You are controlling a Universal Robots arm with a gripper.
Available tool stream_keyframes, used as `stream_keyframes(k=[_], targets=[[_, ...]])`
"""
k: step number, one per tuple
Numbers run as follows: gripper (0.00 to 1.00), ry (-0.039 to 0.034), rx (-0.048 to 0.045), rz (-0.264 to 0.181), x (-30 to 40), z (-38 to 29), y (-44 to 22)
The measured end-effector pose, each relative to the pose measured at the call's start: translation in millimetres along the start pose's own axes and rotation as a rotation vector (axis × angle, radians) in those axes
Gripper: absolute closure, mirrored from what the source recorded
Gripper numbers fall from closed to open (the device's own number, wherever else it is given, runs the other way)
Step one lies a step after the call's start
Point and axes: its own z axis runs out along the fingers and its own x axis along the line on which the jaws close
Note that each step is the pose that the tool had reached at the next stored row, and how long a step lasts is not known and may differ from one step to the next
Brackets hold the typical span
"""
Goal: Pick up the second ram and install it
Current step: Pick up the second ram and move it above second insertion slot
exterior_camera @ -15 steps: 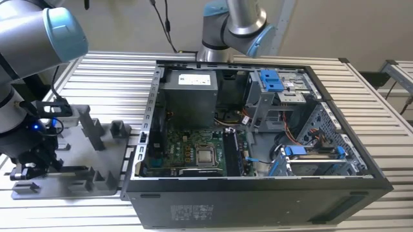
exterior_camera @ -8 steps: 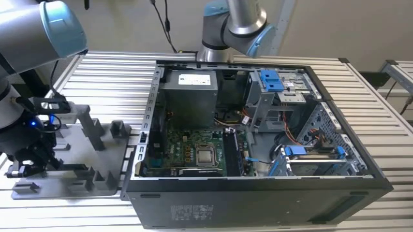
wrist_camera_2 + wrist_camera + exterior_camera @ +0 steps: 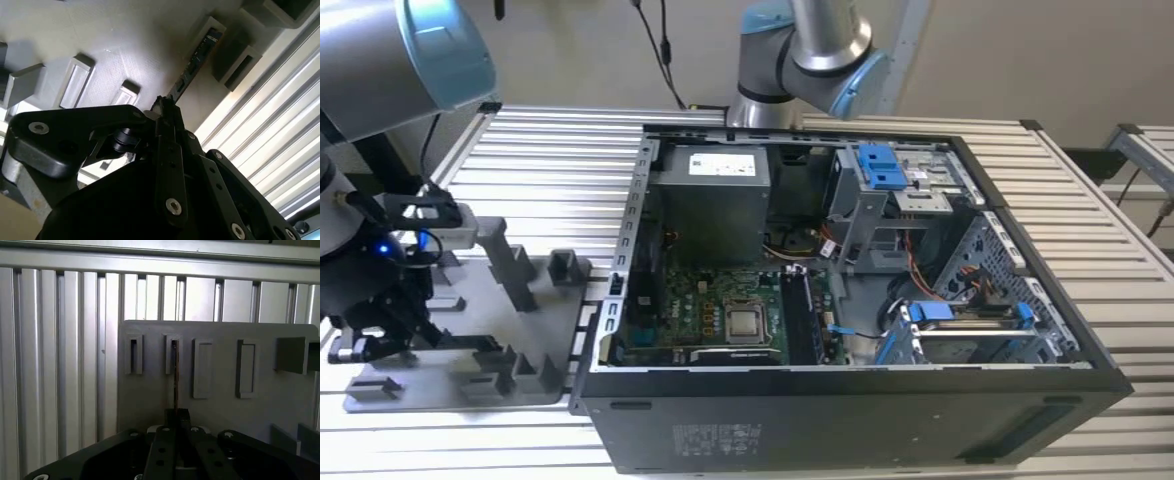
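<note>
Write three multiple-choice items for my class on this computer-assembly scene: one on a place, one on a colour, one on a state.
1. Where is the grey fixture tray relative to the computer case?
A) on the exterior view's left of it
B) inside it
C) on top of it

2. What colour are the drive brackets in the case?
A) red
B) blue
C) yellow

3. How is the second ram placed?
A) flat on the table
B) seated in the motherboard
C) between the shut fingers, its far end in a tray slot

Answers:
1 A, the tray lies on the slatted table, left of the case in the exterior view.
2 B, both bracket sets show blue.
3 C, in both wrist views the stick runs from the fingers to the slot.
</note>
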Motion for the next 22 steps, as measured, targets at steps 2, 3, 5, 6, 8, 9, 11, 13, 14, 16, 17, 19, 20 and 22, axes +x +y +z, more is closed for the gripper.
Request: stream_keyframes(k=[2,3,5,6,8,9,11,13,14,16,17,19,20,22], targets=[[0.86,0.0,0.0001,0.003,-0.1,-1.7,0.0],[0.86,-0.0001,0.0003,0.004,-0.1,-2.8,0.0],[0.86,-0.0001,0.0004,0.006,-0.3,-5.2,0.0],[0.86,-0.0001,0.0004,0.007,-0.4,-6.4,0.0],[0.86,-0.0001,0.0005,0.009,-0.5,-8.8,0.1],[0.86,-0.0001,0.0006,0.01,-0.6,-10.1,0.1],[0.86,-0.0001,0.0007,0.01,-0.8,-12.6,0.1],[0.86,-0.0001,0.0007,0.011,-0.9,-15.0,0.1],[0.86,-0.0002,0.0008,0.011,-1.0,-15.9,0.1],[0.86,-0.0001,0.0013,0.011,-1.0,-17.0,0.2],[0.86,-0.0002,0.0021,0.011,-1.0,-17.3,0.1],[0.86,-0.0002,0.0057,0.011,-1.1,-17.6,0.2],[0.86,-0.0002,0.0086,0.011,-1.1,-17.7,0.2],[0.86,0.0001,0.0122,0.011,-1.1,-18.5,0.1]])
